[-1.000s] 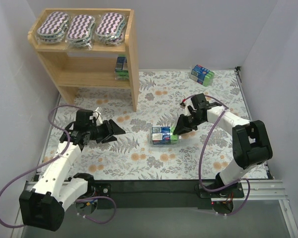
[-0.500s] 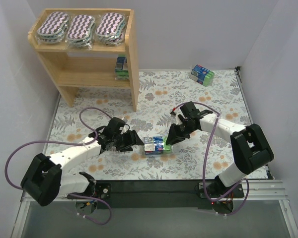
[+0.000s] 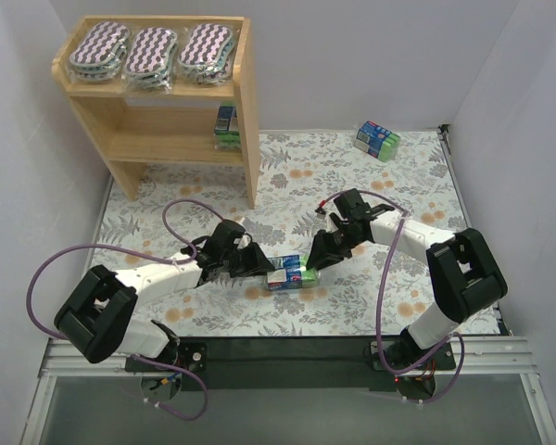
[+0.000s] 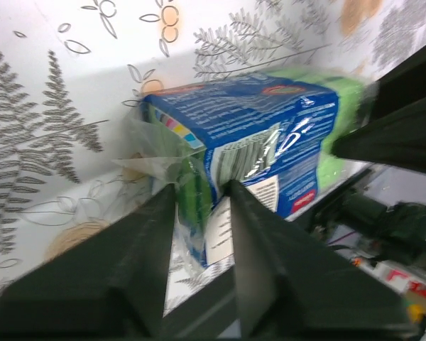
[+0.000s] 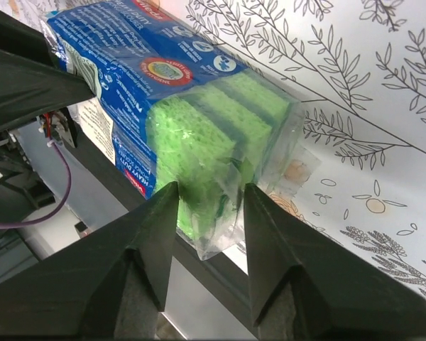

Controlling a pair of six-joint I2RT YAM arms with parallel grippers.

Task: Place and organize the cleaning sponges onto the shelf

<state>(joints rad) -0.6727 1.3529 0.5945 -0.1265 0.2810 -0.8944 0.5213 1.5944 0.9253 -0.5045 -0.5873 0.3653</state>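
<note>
A blue-and-green sponge pack lies on the floral mat between both grippers. My left gripper is shut on its left end; in the left wrist view the gripper pinches the pack at its wrapped corner. My right gripper stands at the right end. In the right wrist view its jaws are open around the pack's green end, with slack wrap between them. The wooden shelf holds three purple zigzag pads on top and one pack on its lower tier.
Another blue-and-green pack lies on the mat at the far right, near the back wall. White walls close in the left, right and back sides. A black strip and metal rail run along the near edge.
My left arm swung right across the mat and closed on the pack's left end. The pack slid left and nearer. The right gripper's jaws widened on the other end.
</note>
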